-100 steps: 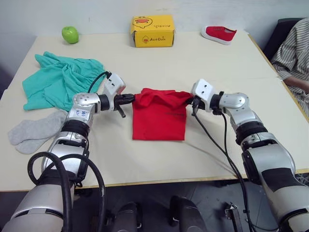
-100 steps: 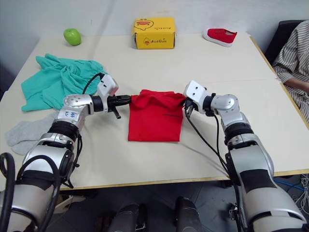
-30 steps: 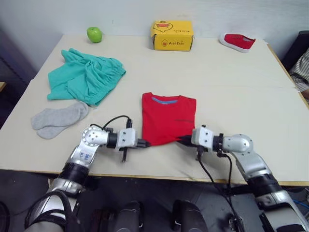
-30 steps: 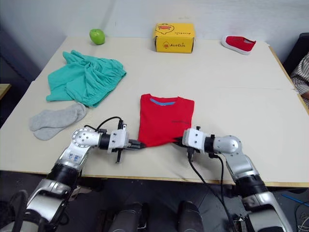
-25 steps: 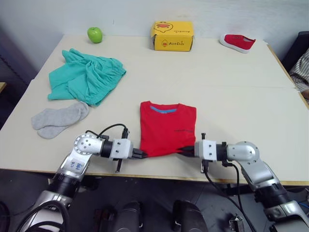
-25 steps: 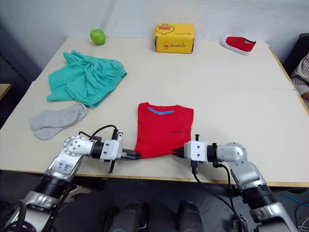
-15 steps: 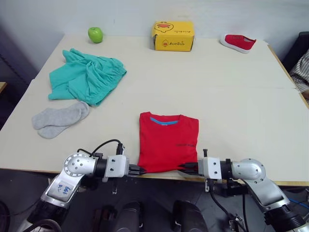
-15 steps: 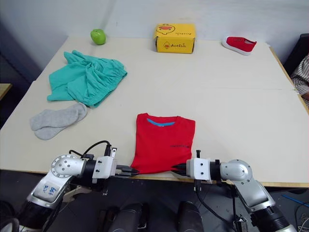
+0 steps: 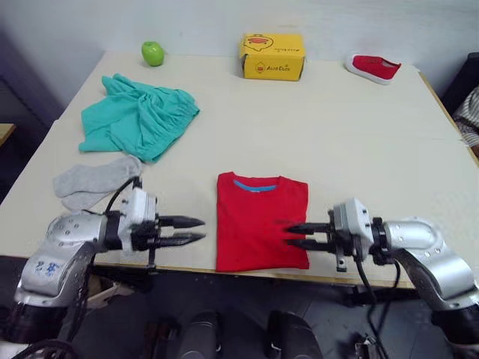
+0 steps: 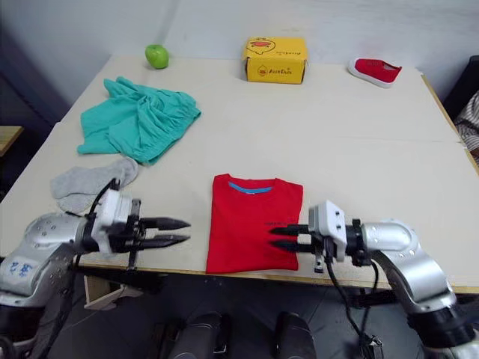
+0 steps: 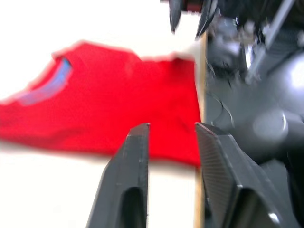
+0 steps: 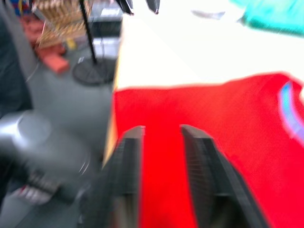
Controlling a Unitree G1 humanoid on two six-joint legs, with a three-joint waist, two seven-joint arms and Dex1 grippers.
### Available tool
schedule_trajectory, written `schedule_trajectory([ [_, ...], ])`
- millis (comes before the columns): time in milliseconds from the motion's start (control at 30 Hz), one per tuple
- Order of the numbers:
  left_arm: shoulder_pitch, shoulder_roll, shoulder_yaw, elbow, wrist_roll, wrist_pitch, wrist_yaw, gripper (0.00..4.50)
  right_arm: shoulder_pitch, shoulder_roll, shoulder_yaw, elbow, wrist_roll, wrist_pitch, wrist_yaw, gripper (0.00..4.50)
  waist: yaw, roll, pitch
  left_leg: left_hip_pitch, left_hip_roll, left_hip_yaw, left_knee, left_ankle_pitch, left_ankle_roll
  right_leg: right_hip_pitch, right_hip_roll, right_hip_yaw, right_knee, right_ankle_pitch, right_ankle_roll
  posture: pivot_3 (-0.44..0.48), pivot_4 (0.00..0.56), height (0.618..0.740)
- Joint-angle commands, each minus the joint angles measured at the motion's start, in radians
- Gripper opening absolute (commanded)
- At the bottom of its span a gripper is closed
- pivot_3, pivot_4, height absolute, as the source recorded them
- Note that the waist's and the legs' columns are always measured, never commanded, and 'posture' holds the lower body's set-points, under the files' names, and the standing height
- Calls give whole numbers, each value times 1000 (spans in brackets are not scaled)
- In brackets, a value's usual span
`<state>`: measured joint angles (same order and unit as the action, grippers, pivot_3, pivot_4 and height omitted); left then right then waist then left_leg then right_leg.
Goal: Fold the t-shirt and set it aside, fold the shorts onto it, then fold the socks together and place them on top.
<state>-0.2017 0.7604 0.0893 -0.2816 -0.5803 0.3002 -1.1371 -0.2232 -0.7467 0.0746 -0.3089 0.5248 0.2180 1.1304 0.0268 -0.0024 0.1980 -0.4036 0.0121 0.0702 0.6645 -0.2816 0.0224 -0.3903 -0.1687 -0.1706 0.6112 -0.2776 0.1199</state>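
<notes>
Folded t-shirt flat at the worktop's near edge, long axis running 12 to 6, collar at 12. Left gripper just off its 9 o'clock side, right gripper over its 3 o'clock edge; fingers of both parted, holding nothing. Roughly equal reach from either arm. Shorts lying crumpled out at 10 o'clock, socks at 9, both closer to the left arm.

t-shirt red, blue collar | shorts teal | socks grey, seemingly plain

Both hands parted, empty.
</notes>
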Motion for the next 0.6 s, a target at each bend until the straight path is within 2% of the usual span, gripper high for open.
schedule_trajectory([
  [33,-101,-91,-106,77,87,-23,59,143,-64,94,76,93,-119,-67,-54,0,2,0,0,0,0,1,0,0,0,0,0,1,0,0,0,0,150,740],
  [133,-186,-196,-221,201,221,-103,100,24,-108,202,153,225,-248,-190,-102,0,0,-1,0,0,-4,7,0,0,0,-1,1,3,0,0,0,0,150,740],
  [267,-223,-266,-324,309,368,-189,142,24,-130,269,190,364,-362,-353,-138,0,-5,-1,0,0,-5,17,-1,0,0,-4,2,7,0,0,0,0,150,740],
  [367,-236,-314,-346,351,431,-179,222,24,-149,290,169,456,-402,-412,-184,0,-10,-1,0,0,-3,19,0,-1,1,-4,2,9,-1,0,0,0,150,740],
  [467,-233,-314,-363,391,519,-162,291,24,-199,283,129,581,-423,-446,-225,0,-16,-1,0,1,0,20,0,-1,1,-4,3,10,1,0,1,0,150,740],
  [600,-204,-317,-343,406,530,-152,335,24,-292,311,34,779,-383,-437,-310,0,-27,-1,-1,5,2,19,0,-1,1,-2,3,11,2,0,1,0,150,740],
])
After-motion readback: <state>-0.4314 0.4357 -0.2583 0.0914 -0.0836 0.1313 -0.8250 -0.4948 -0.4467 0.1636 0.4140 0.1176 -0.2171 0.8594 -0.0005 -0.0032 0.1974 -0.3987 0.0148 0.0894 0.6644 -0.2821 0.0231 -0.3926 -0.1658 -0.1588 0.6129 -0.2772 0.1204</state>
